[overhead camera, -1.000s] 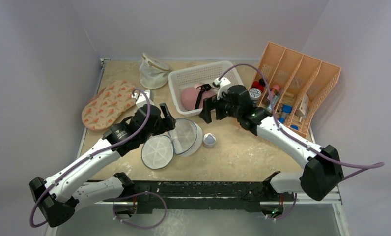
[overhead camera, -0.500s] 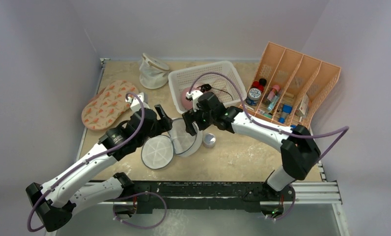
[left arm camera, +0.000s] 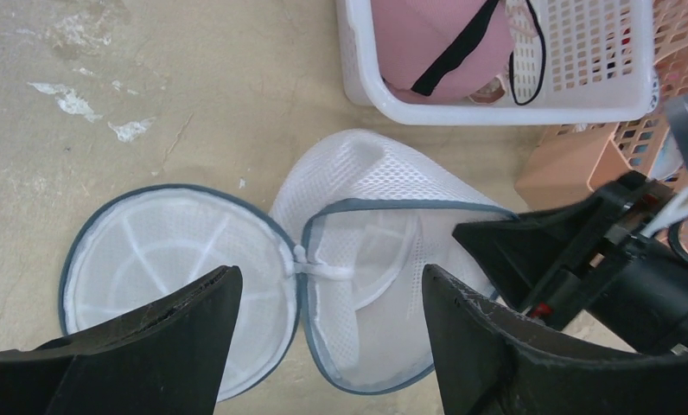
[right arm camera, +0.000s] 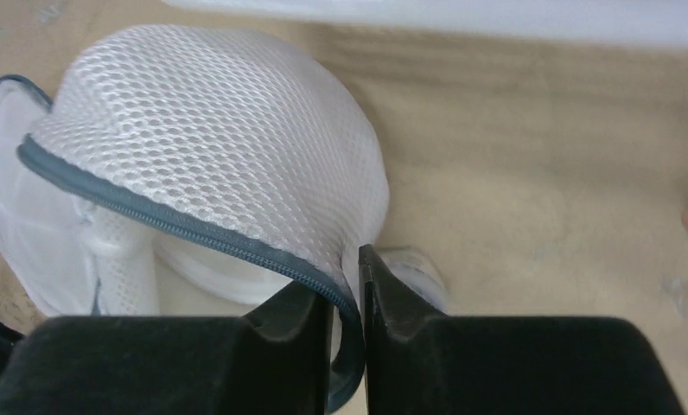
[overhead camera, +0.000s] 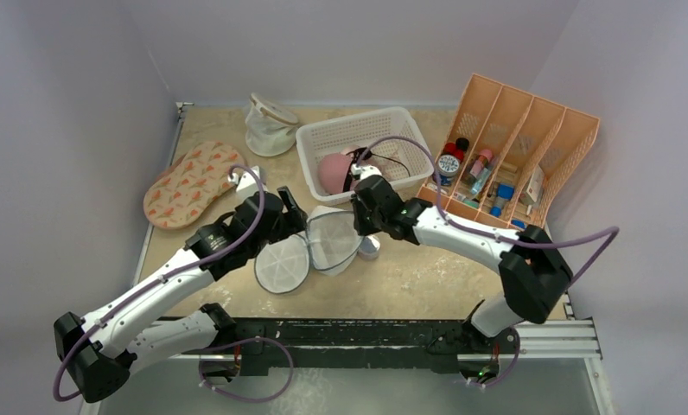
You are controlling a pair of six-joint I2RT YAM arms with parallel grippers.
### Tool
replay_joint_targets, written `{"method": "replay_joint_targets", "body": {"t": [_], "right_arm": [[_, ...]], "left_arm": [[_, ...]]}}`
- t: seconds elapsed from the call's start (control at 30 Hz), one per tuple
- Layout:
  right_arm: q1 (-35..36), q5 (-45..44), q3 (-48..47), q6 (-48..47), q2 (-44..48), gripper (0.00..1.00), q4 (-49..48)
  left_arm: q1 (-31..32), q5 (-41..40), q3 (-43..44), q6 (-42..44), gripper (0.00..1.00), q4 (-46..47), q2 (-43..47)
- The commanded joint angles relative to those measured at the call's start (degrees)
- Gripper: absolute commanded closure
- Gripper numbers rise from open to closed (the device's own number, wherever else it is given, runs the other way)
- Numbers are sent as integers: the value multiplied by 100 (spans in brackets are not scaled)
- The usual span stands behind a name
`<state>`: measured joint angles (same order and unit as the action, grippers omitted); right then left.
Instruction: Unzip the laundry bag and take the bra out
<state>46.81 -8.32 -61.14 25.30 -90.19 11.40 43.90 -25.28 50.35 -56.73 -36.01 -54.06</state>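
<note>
From above, the laundry bag (overhead camera: 332,242) lies unzipped on the tabletop (overhead camera: 427,268). Its lid (overhead camera: 280,264) is folded flat beside it, and the bra (overhead camera: 334,169) sits in the white basket (overhead camera: 375,143), outside the bag. In the left wrist view, the left gripper (left arm camera: 330,272) hangs wide open above the hinge and holds nothing; the bag looks empty. In the right wrist view, the right gripper (right arm camera: 345,277) is closed narrow on the grey-blue zipper rim. I judge the removal is finished; the next move needs only to release the rim without dragging the bag.
</note>
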Motion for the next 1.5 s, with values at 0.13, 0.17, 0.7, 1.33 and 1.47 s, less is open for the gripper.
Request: {"method": "replay_joint_targets", "body": {"t": [0.13,0.17,0.7,1.33,1.47], "right_arm": [[-189,-378,1424,1872,1398,90,-652],[-185,-287,1559,1906,1512,90,-809],[-190,172,1437,948,1966,23,-1150],[-189,-119,1318,593,2543,9,-865],[-189,-191,1331,603,2643,9,-874]], "left_arm": [[-13,78,-466,-390,25,425,18],[-13,84,-538,-425,25,448,13],[-107,-634,-1510,-2758,16,-910,464],[-119,-361,-3662,-5801,53,783,2025],[-122,-235,-3664,-5861,53,769,1627]]}}
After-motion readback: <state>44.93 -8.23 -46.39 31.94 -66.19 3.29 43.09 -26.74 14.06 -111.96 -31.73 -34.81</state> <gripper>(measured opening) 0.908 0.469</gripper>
